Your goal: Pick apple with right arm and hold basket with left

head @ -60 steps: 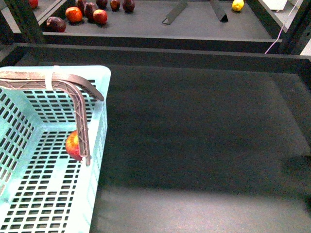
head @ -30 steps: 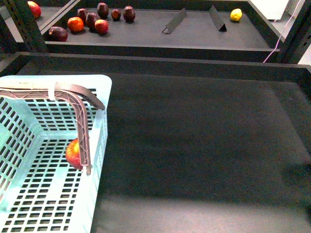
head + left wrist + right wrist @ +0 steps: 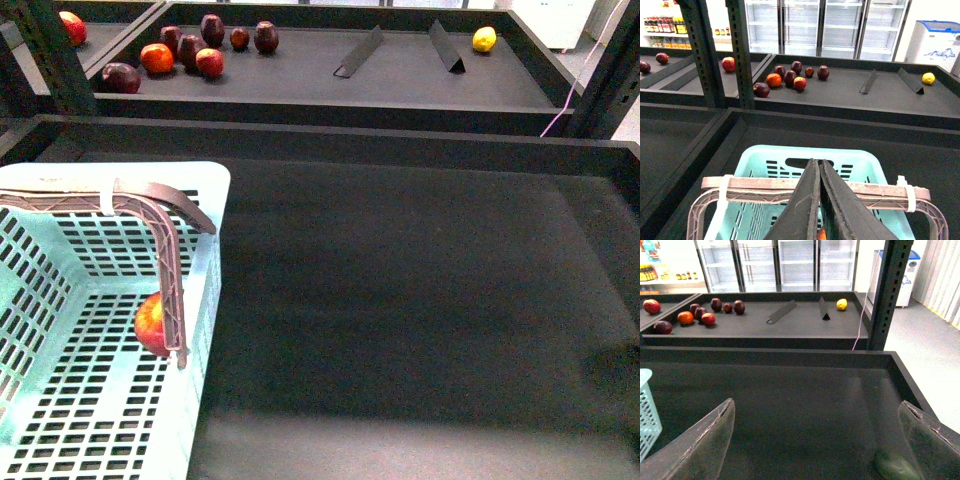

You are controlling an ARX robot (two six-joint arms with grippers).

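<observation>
glossy red apple [image 3: 150,324] lies in pale mint-blue slotted plastic basket [image 3: 205,300], near left; dark left gripper [image 3: 180,285] looks closed over the basket. right gripper [image 3: 815,445] spread wide, holding nothing.

Left gripper [image 3: 190,290] reaches in over the basket [image 3: 215,180], the basket's brown ribbed handle [image 3: 170,280] bent downward inside its right wall, white zip tie round it; its wrist view shows the jaws pressed together. Right gripper [image 3: 815,440] well right of the basket, low over the shelf floor, fingers spread wide, holding nothing.
</observation>
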